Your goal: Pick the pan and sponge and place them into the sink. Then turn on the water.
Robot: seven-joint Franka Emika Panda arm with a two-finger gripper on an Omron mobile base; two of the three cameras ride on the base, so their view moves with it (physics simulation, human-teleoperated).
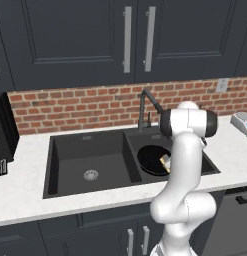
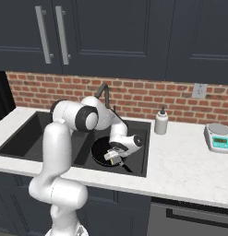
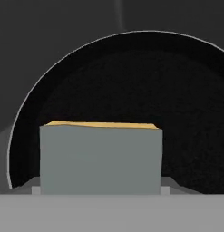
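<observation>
Our fingers (image 2: 114, 158) are clamped on the sponge (image 2: 114, 157), one on each side of the block, and they hold it low over the pan (image 2: 102, 150), which already lies in the right basin of the sink (image 2: 23, 138). From the hand camera the grey-green face of the sponge (image 3: 100, 159) sits between the fingertips with a thin yellow edge along its far side, and the dark round floor of the pan (image 3: 177, 113) spreads behind it. Whether the sponge touches the pan yet, we cannot tell.

We judge the sponge light and soft, so it will give under a squeeze and needs only a gentle pinch across its flat sides, as we have it; it should drop without bouncing far. The pan looks stiff and heavier, with a smooth rim that would slip; its thin handle (image 2: 126, 166) is the natural place to take hold. The faucet (image 1: 146, 107) stands behind the basins, and no stream runs from it.

Counting: one pan, one sponge, one sink with two basins, one faucet. On the surface (image 2: 180, 161) to the right stand one soap bottle (image 2: 161, 122) and one kitchen scale (image 2: 219, 137).
</observation>
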